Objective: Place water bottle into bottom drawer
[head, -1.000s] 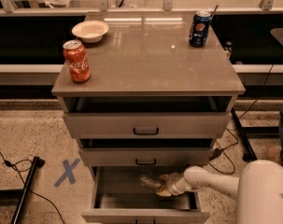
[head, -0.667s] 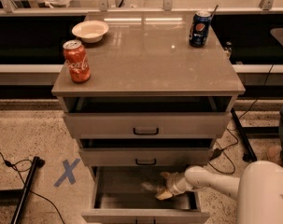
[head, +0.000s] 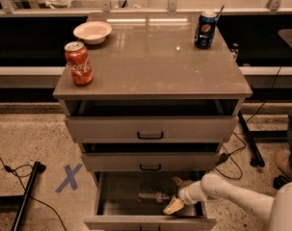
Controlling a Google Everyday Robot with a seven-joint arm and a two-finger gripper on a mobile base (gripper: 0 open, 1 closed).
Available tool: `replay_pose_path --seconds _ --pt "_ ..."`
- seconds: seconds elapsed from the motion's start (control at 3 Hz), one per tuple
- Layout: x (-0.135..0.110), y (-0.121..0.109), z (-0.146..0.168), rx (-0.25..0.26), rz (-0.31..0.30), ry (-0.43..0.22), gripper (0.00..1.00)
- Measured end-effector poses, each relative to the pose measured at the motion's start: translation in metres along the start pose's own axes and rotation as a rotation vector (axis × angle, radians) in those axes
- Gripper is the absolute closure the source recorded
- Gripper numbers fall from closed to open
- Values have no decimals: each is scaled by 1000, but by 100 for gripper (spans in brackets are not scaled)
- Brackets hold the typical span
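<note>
**A:** where's the small clear ribbed plastic water bottle [head: 152, 196] sitting right now?

**B:** it's lying on its side on the floor of the deep grey-beige bottom drawer [head: 150, 221], which is hanging pulled out. Its long axis is running left-right, roughly parallel to the drawer front.

**A:** and the robot's two-finger gripper [head: 172, 195]?

**B:** it's reaching into the drawer from the right on the white arm [head: 232, 198]. The fingers are looking spread, one toward the back and one toward the front, on either side of the bottle's right end. I'm reading that as let go, not squeezing. Can't tell if a pad is brushing it.

**A:** so what's the next move hinging on?

**B:** I'm guessing it's the bottle lying straight left of the hand, end-on. Backing out rightward along that axis should be leaving it alone, while swinging sideways could be rolling it.

**A:** anything else around?

**B:** a red Coca-Cola can [head: 79, 64], a dark blue Pepsi can [head: 205, 30] and a white bowl [head: 92, 32] are sitting on the brown cabinet top [head: 150, 57], well apart from all this.
</note>
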State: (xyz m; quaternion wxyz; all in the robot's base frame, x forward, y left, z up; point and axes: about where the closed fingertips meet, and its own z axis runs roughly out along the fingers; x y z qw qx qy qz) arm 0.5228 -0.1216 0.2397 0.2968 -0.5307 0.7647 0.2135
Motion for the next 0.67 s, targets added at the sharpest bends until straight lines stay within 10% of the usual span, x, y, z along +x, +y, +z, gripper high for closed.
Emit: replay_pose_path --seconds 0.67 --pt "7 32 -46 6 94 -66 0"
